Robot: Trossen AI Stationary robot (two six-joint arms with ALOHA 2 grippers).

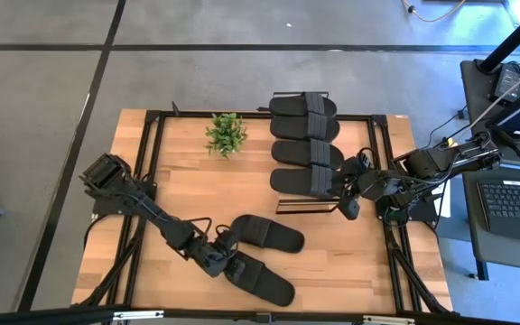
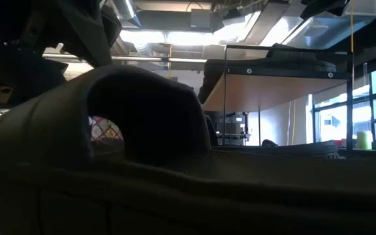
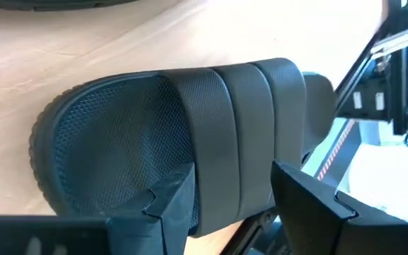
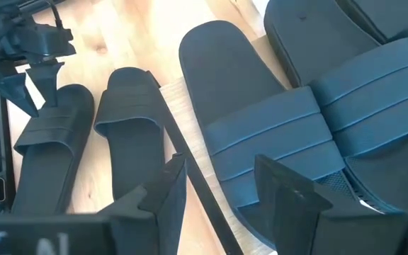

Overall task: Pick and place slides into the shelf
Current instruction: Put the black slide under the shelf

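Two black slides lie sole-down on the table near its front edge: one (image 1: 271, 235) farther in, one (image 1: 262, 278) closer to the edge. My left gripper (image 1: 227, 258) is open at the closer slide (image 3: 168, 134). Its fingers stand on either side of the ribbed strap (image 3: 239, 142), and no touch shows. Several more slides (image 1: 305, 153) lie side by side on top of the shelf (image 1: 307, 207) at the back right. My right gripper (image 1: 351, 197) hovers open over the shelf's near right corner, above the nearest slide (image 4: 261, 134), with nothing between its fingers.
A small green plant (image 1: 226, 134) stands at the back, left of the shelf. Black frame bars (image 1: 148, 153) run along the table's left and right sides. In the low view the closer slide (image 2: 136, 130) fills the foreground, with the shelf (image 2: 273, 88) behind it.
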